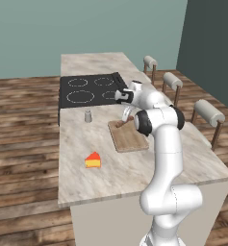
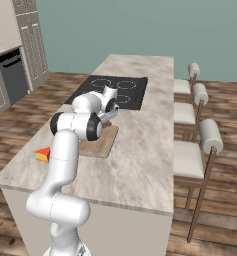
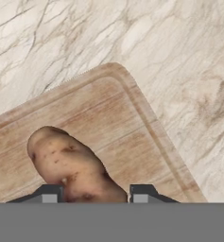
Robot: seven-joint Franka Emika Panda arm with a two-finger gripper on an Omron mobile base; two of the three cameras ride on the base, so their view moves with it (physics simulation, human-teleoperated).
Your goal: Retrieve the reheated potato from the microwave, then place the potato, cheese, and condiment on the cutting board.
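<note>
A: Scanning the bench (image 1: pixel 134 168) from the left base view, left to right: grey condiment (image 1: pixel 88 116) upright near the black cooktop (image 1: pixel 89 90), well apart from the board; cheese (image 1: pixel 93 160) nearer the front, also off the board; then cutting board (image 1: pixel 128 136) with the fingers (image 1: pixel 125 116) low over its far end.

B: And from the right base view?

A: Cheese (image 2: pixel 43 154) at the left edge, mostly in plain view just left of the arm; cutting board (image 2: pixel 100 143) partly hidden; fingers (image 2: pixel 106 122) down at its far end. Stools (image 2: pixel 190 160) along the right side.

B: Potato?

A: Lying on the cutting board (image 3: pixel 123 118) in the hand view. Potato (image 3: pixel 71 165) stretching up and left from between the two fingers (image 3: pixel 141 192), near end sitting right in the gap.

B: Clamped on it?

A: Hard to call. Fingers parted about a potato's width, one on each side of its near end; contact or a sliver of space, cannot tell.
</note>
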